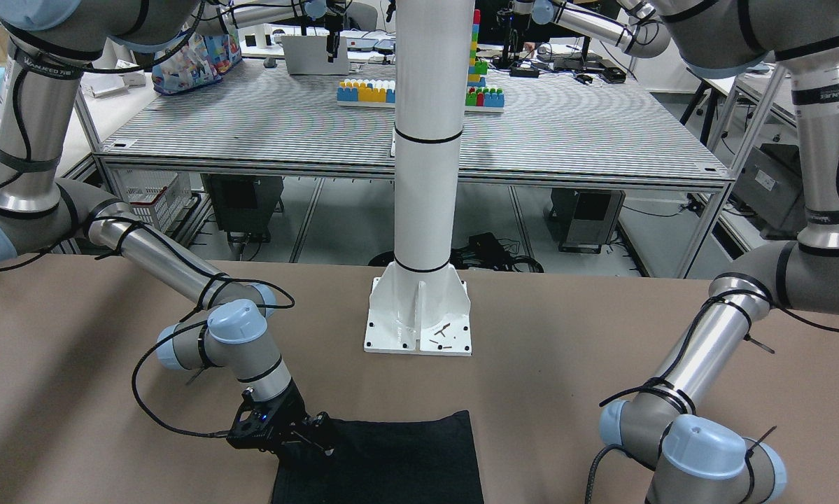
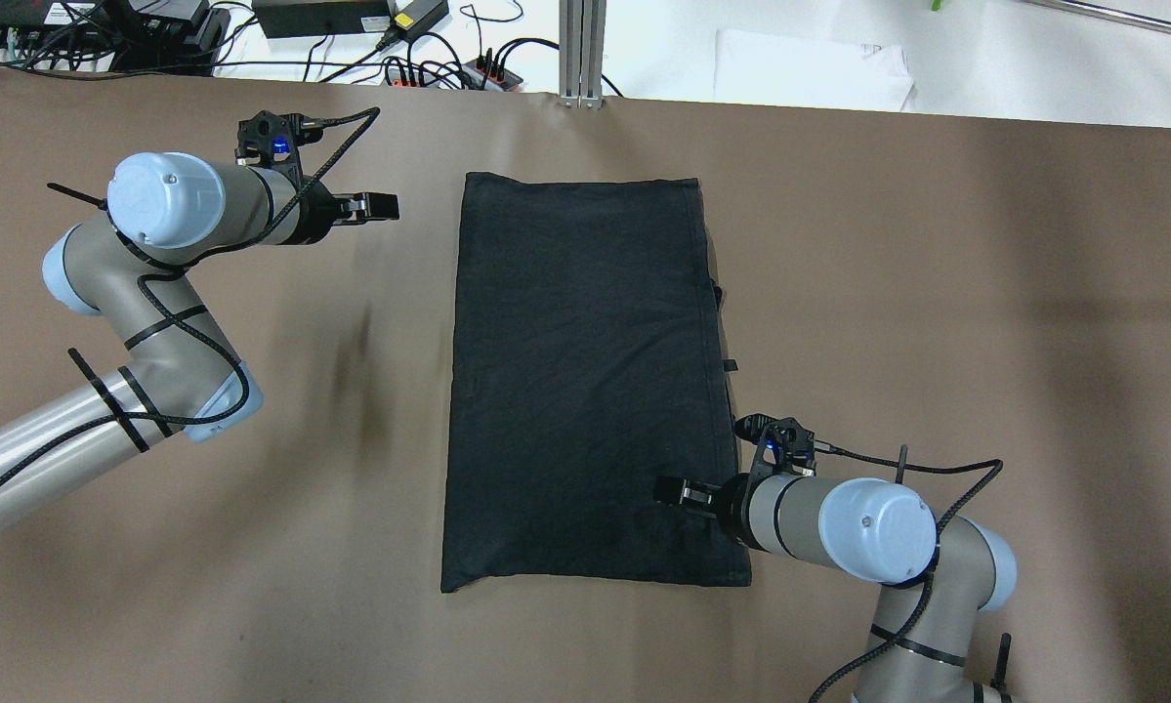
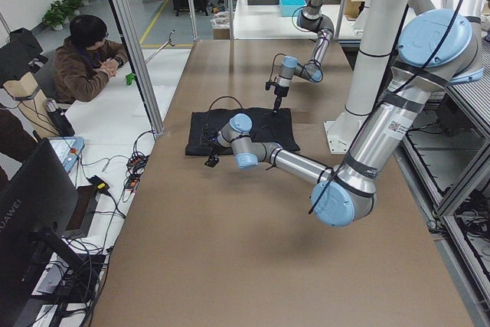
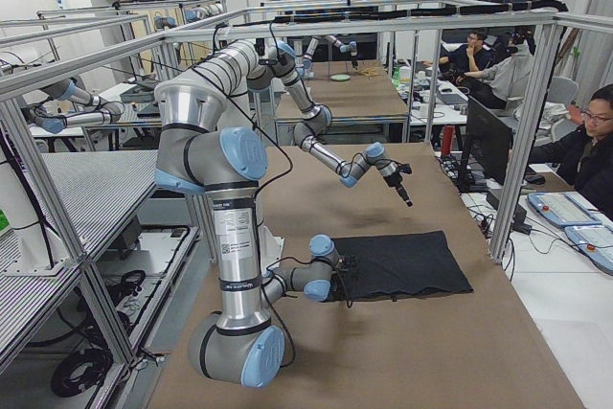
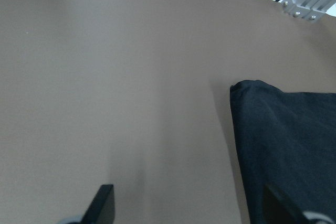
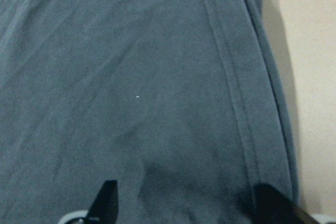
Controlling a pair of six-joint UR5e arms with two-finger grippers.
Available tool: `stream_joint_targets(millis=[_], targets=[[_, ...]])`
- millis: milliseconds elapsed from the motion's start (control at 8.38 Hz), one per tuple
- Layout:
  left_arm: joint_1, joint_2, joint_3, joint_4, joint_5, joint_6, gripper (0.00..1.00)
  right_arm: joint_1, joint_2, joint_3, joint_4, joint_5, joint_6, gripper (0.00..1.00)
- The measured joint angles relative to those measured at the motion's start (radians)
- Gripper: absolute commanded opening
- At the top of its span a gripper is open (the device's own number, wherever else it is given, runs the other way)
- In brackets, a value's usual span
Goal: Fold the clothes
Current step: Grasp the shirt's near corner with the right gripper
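A big brown table (image 2: pixel 937 293) fills the overhead view. A tall white pillar (image 1: pixel 426 175) stands on it, on the robot's side. In the middle of the table lies the black garment (image 2: pixel 585 371). It is flat and folded into a long shape with straight sides. It lies just in front of the pillar's base.

The right arm (image 2: pixel 839 522) reaches in low from the near right corner of the garment. The right gripper (image 2: pixel 667 488) is over the cloth, just inside that corner. Its jaws are spread wide. In the right wrist view its two dark fingers (image 6: pixel 107 199) sit far apart at the bottom, with only black cloth between them. A stitched hem (image 6: pixel 233 93) runs up the cloth near the right finger. The gripper grabs nothing. The tips look very close to the cloth, maybe touching it, but I cannot be sure.

The left arm (image 2: pixel 170 210) is bent on the other side of the table. The left gripper (image 2: pixel 382 206) points at the far left corner of the garment and is near it but apart from it. Its jaws are spread wide too. In the left wrist view, one finger (image 5: pixel 103 203) is over bare table, and the other is over the edge of the cloth. It holds nothing.
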Motion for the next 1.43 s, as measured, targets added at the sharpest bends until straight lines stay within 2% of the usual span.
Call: stream_joint_targets(millis=[119, 239, 835, 1431], targets=[[0.001, 0.000, 0.003, -0.001, 0.001, 0.002, 1.00, -0.015, 0.009, -0.001, -0.003, -0.016, 0.011, 0.26], [0.001, 0.001, 0.006, -0.001, 0.001, 0.003, 1.00, -0.023, 0.018, -0.002, -0.007, -0.025, 0.028, 0.00], [0.002, 0.004, 0.006, -0.001, 0.005, 0.004, 1.00, -0.029, 0.094, -0.002, -0.093, -0.029, 0.125, 0.00], [0.001, 0.002, -0.014, -0.012, -0.009, -0.048, 1.00, -0.025, 0.112, 0.024, -0.105, -0.011, 0.146, 0.00]])
